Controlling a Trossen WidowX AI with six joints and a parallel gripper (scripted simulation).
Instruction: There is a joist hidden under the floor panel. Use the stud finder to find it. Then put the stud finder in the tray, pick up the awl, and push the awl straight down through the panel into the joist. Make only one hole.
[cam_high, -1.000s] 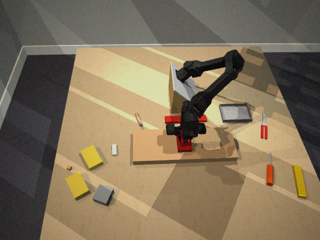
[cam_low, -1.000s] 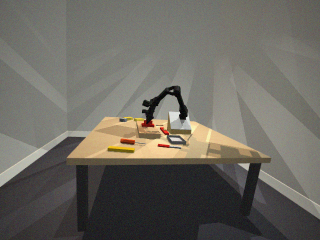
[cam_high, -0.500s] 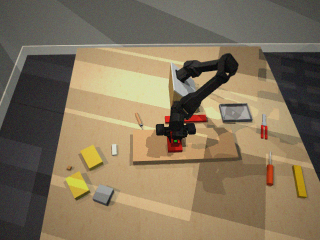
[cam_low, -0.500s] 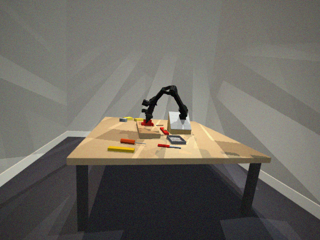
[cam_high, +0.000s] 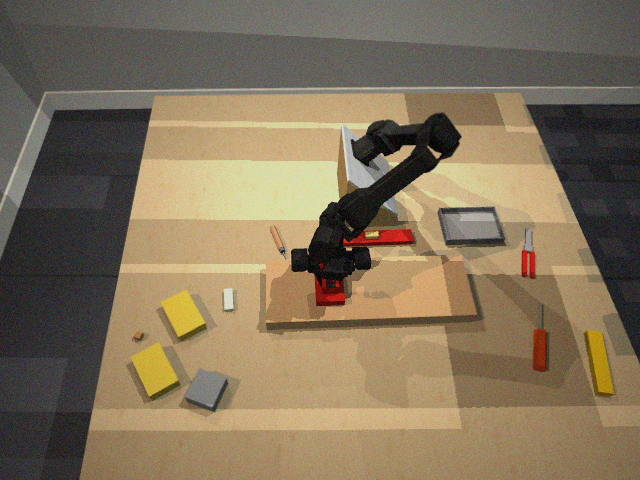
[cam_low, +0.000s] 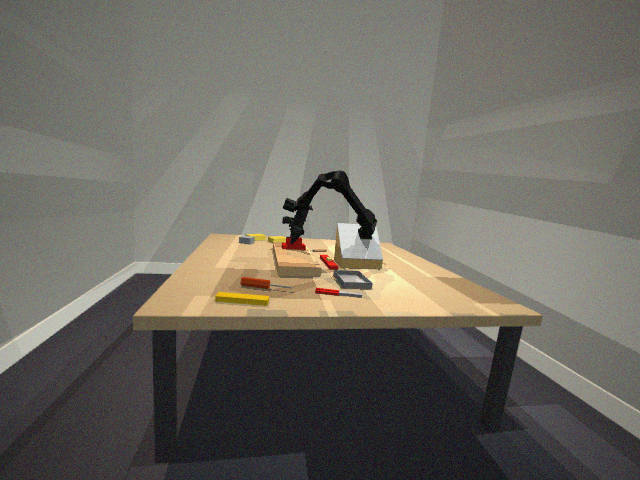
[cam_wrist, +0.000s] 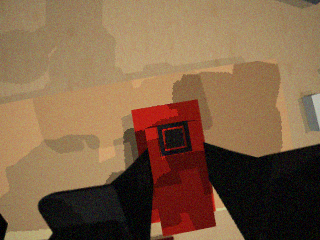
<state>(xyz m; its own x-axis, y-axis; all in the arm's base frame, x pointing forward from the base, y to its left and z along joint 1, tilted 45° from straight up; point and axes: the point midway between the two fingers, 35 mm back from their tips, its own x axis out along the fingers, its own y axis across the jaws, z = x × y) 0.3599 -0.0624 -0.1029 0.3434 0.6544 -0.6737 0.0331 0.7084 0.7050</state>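
My gripper (cam_high: 330, 282) (cam_low: 294, 240) (cam_wrist: 172, 148) is shut on the red stud finder (cam_high: 329, 298) (cam_low: 293, 246) (cam_wrist: 185, 175), one finger on each side of it. The stud finder is upright at the left part of the wooden floor panel (cam_high: 403, 294) (cam_low: 299, 264) (cam_wrist: 75, 115), on or just above its surface. Its small square display shows a red outline around a dark middle. The awl (cam_high: 277, 240) (cam_low: 319, 250), with an orange-brown handle, lies behind the panel's left end, its tip toward the panel. The grey tray (cam_high: 473, 242) at the back right is empty. The joist is hidden.
A red level (cam_high: 398, 237) (cam_low: 328, 261) lies behind the panel, before a wedge block (cam_high: 356, 170). Pliers (cam_high: 524, 263), a screwdriver (cam_high: 539, 348) and a yellow bar (cam_high: 599, 361) lie right. Yellow blocks (cam_high: 183, 314) (cam_high: 155, 370), a grey block (cam_high: 206, 389) and a white block (cam_high: 228, 299) are left.
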